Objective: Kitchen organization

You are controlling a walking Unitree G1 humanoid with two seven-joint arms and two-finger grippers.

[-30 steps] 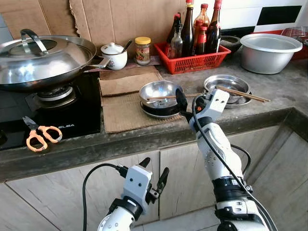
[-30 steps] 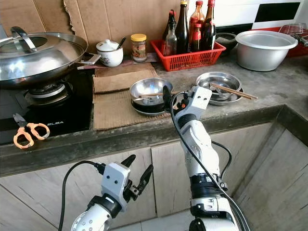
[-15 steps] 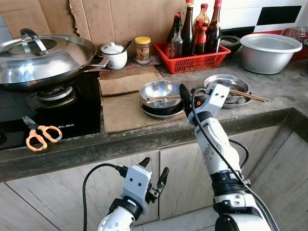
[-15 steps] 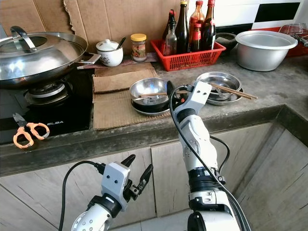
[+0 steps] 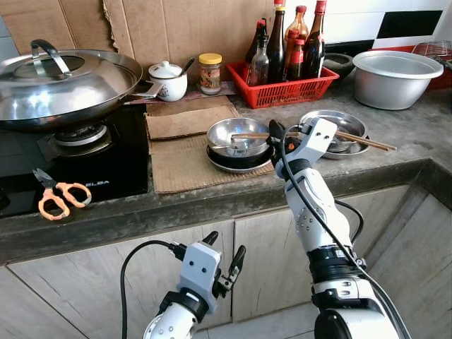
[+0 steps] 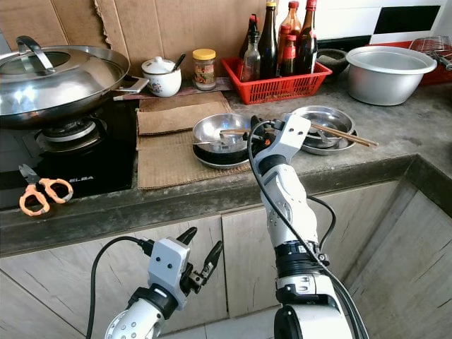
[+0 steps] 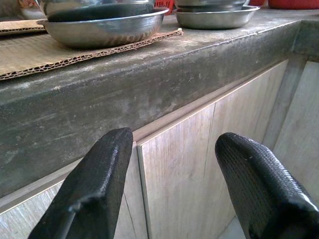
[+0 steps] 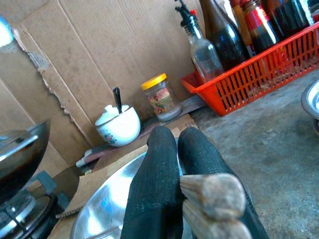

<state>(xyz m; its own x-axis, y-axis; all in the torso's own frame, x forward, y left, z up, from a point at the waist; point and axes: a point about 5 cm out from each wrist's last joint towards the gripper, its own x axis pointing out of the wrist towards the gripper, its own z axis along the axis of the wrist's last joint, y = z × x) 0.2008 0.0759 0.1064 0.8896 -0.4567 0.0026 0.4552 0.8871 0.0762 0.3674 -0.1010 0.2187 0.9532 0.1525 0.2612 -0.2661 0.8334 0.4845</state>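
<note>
Chopsticks (image 5: 251, 135) that a second ago lay flat across the steel bowl (image 5: 238, 133) now sit lifted at one end, and the right gripper (image 5: 275, 134) has risen a little at the bowl's right rim. Its two black fingers (image 8: 164, 164) are pressed together, clenched on the near ends of that pair, whose blunt wooden tips show right by the fingers in the right wrist view. The other ends reach over the bowl's hollow.

The left gripper (image 5: 224, 258) hangs low before the cabinet doors (image 7: 199, 164), its fingers (image 7: 94, 189) spread wide and holding nothing.

Two pairs of chopsticks are on the counter (image 5: 417, 134): the held one, and a second pair (image 5: 364, 140) lying across the shallow dish (image 5: 349, 121) to the right. Six bottles stand in the red basket (image 5: 282, 88). One large metal basin (image 5: 395, 74), one lidded wok (image 5: 63, 85), one white sugar pot (image 5: 168, 79), one yellow-capped jar (image 5: 209, 73) and one pair of orange scissors (image 5: 56, 196) complete the count.
</note>
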